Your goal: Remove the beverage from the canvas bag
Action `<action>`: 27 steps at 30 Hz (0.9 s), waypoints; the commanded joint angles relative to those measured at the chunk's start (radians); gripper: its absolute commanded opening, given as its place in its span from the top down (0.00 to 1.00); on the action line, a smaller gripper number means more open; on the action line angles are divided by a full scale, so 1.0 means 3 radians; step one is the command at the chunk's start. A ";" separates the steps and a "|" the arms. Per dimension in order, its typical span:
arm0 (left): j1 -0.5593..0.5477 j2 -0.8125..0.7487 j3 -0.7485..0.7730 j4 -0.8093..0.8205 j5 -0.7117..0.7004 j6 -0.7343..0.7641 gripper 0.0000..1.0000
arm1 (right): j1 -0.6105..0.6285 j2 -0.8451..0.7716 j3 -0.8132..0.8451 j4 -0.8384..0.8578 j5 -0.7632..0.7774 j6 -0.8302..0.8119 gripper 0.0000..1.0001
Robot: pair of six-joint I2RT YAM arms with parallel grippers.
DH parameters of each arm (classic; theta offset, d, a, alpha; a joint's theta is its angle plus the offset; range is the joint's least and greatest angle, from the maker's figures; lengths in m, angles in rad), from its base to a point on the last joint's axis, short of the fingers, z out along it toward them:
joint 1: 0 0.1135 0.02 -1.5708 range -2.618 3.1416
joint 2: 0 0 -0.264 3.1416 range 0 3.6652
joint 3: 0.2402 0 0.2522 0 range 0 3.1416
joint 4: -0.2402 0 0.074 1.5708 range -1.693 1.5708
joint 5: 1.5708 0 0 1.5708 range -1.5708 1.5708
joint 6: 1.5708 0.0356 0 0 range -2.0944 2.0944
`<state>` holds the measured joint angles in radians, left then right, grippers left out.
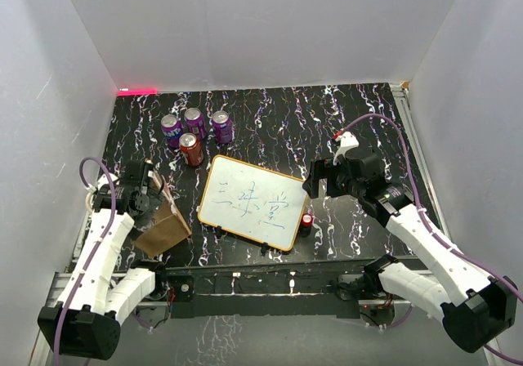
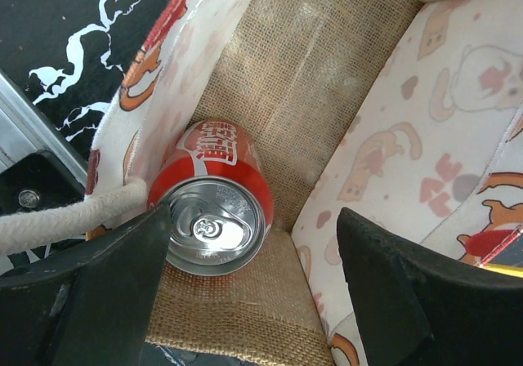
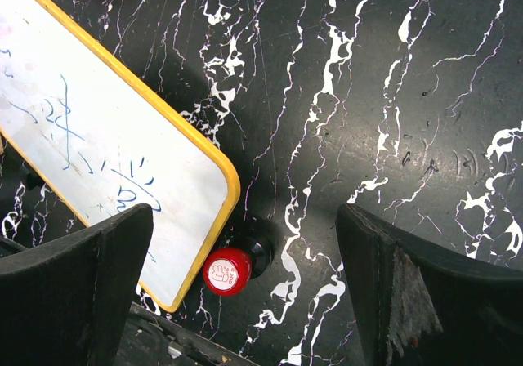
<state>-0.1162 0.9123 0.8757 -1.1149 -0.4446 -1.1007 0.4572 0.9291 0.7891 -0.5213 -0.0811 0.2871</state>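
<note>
I have my left fingers spread apart at the mouth of the canvas bag, the red can standing inside ungripped, so the lift-out is all left; right fingers hang apart over the desk.

Inside the canvas bag, a red soda can stands upright on the burlap floor, silver top facing the camera. The left gripper is at the bag mouth with jaws wide apart, gripping nothing. A cream rope handle runs along the printed lining, ending beside the can.

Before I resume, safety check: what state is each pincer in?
Left pincer: open at the canvas bag, red can not gripped.
Right pincer: open, empty.
</note>
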 commanded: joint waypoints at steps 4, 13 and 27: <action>-0.0001 -0.0102 -0.0103 -0.0235 0.0091 -0.0129 0.16 | 0.0012 -0.0074 0.0074 0.0127 0.0029 -0.0020 0.02; -0.0001 -0.0028 0.0297 -0.0364 -0.0100 0.0003 0.11 | 0.0020 -0.0063 0.0074 0.0129 0.0033 -0.0026 0.02; -0.0001 -0.0175 0.0002 -0.0389 0.0068 -0.0224 0.03 | 0.0020 -0.0048 0.0075 0.0132 0.0012 -0.0022 0.02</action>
<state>-0.1162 0.8719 0.9279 -1.2304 -0.4519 -1.1355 0.4583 0.9291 0.7891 -0.5213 -0.0814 0.2871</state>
